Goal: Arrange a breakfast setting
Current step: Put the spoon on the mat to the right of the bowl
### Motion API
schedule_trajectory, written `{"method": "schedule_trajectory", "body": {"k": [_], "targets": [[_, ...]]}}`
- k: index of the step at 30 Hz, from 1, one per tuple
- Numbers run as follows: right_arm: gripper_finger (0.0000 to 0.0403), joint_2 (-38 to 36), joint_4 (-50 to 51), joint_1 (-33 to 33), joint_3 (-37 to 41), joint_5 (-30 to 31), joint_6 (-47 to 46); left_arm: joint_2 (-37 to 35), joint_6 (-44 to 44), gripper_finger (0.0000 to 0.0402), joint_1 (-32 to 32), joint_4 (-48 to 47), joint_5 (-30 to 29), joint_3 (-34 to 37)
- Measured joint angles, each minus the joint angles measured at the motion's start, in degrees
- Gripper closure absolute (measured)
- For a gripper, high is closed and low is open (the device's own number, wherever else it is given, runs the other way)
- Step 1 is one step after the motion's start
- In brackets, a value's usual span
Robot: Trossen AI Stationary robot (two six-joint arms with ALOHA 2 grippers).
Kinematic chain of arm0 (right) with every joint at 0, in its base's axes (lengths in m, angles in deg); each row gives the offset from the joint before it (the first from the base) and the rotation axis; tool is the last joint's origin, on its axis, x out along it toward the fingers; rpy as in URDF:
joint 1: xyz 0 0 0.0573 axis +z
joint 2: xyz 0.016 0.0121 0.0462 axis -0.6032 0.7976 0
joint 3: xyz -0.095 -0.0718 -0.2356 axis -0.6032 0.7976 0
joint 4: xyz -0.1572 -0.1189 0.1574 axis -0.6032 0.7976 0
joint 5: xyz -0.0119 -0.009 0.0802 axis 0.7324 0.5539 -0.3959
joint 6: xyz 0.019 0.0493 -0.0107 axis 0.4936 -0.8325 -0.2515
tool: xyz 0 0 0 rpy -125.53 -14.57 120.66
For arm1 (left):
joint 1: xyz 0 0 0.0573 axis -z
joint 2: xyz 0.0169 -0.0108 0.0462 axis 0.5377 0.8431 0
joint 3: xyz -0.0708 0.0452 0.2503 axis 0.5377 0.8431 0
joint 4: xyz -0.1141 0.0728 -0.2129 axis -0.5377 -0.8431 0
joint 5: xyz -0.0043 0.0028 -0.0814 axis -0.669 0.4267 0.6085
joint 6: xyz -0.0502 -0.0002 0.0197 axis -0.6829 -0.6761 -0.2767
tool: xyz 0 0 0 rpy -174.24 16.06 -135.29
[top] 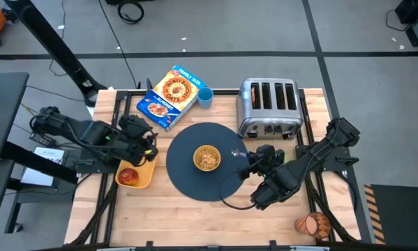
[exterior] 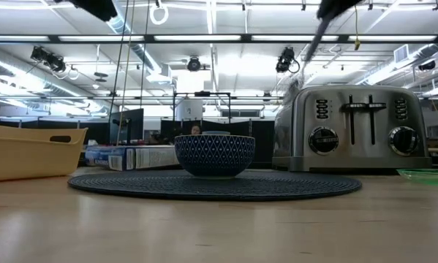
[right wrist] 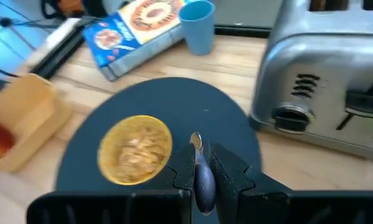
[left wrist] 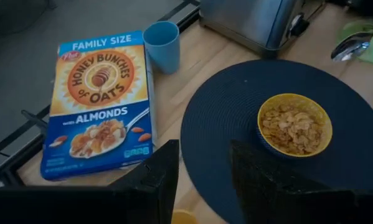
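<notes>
Right wrist view shows the right gripper point(right wrist: 202, 171) pinching the metal spoon point(right wrist: 202, 174) between its two dark fingers, the spoon's bowl end poking out over the dark blue-grey round mat point(right wrist: 230, 124), just beside the cereal bowl point(right wrist: 135, 149). From above, that gripper point(top: 245, 162) sits at the right edge of the mat point(top: 188, 178), with the bowl point(top: 207, 158) full of flakes at the mat's middle.

Over at centre left of the overhead frame, the left gripper point(top: 147, 139) hangs above a yellow tray point(top: 144, 176) that holds the red apple point(top: 128, 176). In its own wrist picture the fingers point(left wrist: 158, 180) stand apart with nothing between them.

Past the mat, toward the top of the overhead frame, lie a cereal box point(top: 168, 97), a small blue cup point(top: 205, 97) and the chrome toaster point(top: 270, 107). An orange-brown cup point(top: 313, 225) lies at the lower right corner of the pale wooden table point(top: 195, 216). A sliver of green plate point(exterior: 425, 173) shows at the right edge of the low view.

Beyond the table that low view looks into a big hall with strip lights and ceiling-hung gear.
</notes>
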Motion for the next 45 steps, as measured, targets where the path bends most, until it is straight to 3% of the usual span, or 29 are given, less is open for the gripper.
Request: {"method": "schedule_trajectory", "body": {"k": [8, 17, 31, 37, 45], "targets": [[0.0366, 0.0, -0.2, -0.2, 10.6, -1.5, -10.2, 0.0, 0.3, 0.0258, -1.4, 5.2, 0.0, 5.1], [0.0366, 0.0, -11.6, -3.2, 20.1, 1.0, -10.5, 0.0, 0.2, 0.0258, -1.4, 5.6, 0.0, 5.5], [0.0366, 0.0, -28.5, -12.2, 23.9, 4.2, 6.6, 0.0, 0.3, 0.0258, -1.5, 5.6, 0.0, 5.5], [0.0366, 0.9, -37.4, -14.6, 23.9, 0.6, 20.5, 0.0, 0.4, 0.0258, -3.1, 5.6, 0.0, 5.5], [0.0366, 4.9, -37.4, -14.1, 23.9, -7.1, 20.1, 0.0, 2.4, 0.0258, -3.7, 5.5, 0.0, 5.5]]}}
